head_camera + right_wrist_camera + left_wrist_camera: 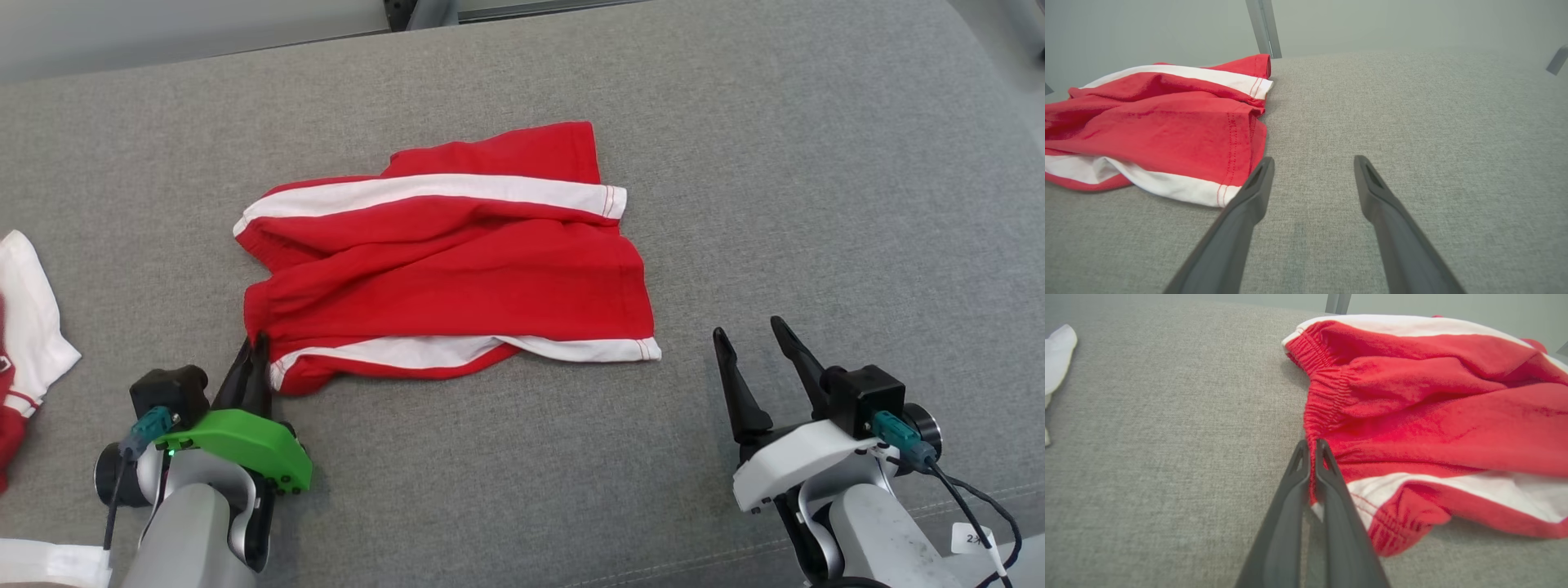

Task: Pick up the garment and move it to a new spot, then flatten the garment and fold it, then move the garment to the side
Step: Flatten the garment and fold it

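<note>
The garment [457, 261] is a pair of red shorts with white side stripes, lying rumpled on the grey cushion [816, 204]. My left gripper [253, 347] is shut on the near left corner of its elastic waistband; in the left wrist view red cloth of the garment [1433, 416] is pinched between the two dark fingers of my left gripper [1312, 446]. My right gripper [747, 331] stands open just right of the garment's near right hem, apart from it. In the right wrist view the right gripper [1312, 161] holds nothing, and the garment [1167, 130] lies to its left.
A second piece of clothing, white and red [20, 343], lies at the cushion's left edge and shows as white cloth [1055, 355] in the left wrist view. Bare grey cushion spreads right of and behind the shorts. A metal post [1263, 26] rises beyond the far edge.
</note>
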{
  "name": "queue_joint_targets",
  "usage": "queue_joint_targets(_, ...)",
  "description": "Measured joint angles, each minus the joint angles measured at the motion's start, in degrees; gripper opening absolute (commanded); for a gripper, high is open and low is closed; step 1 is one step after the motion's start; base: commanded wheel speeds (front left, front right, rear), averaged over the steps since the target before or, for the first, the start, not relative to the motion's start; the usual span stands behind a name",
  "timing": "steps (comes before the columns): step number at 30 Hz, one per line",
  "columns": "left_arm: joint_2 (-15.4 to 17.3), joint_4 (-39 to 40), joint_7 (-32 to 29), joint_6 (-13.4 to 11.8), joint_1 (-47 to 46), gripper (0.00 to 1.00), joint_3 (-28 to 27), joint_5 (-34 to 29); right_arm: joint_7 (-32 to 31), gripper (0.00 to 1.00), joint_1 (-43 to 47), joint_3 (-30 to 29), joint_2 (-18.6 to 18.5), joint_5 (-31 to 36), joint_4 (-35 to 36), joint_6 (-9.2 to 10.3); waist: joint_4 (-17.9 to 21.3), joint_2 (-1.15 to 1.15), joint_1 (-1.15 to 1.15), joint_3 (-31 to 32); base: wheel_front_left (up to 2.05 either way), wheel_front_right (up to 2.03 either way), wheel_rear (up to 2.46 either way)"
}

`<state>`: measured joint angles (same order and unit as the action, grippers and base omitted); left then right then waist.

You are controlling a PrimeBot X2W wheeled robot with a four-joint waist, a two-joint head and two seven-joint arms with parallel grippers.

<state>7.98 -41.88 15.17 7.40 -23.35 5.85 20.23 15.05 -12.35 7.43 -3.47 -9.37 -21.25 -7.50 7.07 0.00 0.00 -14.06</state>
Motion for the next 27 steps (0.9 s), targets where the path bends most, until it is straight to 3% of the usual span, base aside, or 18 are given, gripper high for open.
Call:
queue_joint_targets(1,0.04,-1.23,0.00,0.00,-0.05,1.00,-0.18,-0.73,0.01,1.00,0.03,0.00,0.01,-0.01,-0.02,0.00,0.31,0.00,0.00,0.09,0.00,0.00,0.00)
queue_joint_targets(6,-0.27,-2.52,0.00,0.00,1.55,1.00,-1.87,-2.96,0.00,1.00,0.62,0.00,0.13,-0.21,-0.38,0.00,0.90,0.00,0.00,1.78,0.00,0.00,0.00)
queue_joint_targets(16,-3.66,11.07,0.00,-0.08,14.77,1.00,-8.58,-7.37,0.00,1.00,3.42,-1.22,0.47,-0.01,-0.22,0.00,-0.90,0.00,0.00,7.79,0.00,0.00,0.00)
queue_joint_targets(27,-5.03,19.90,0.00,-0.05,23.79,1.00,-7.53,-8.62,0.00,1.00,7.23,-2.67,0.54,0.36,-0.10,0.00,-3.73,0.00,0.00,13.78,0.00,0.00,0.00)
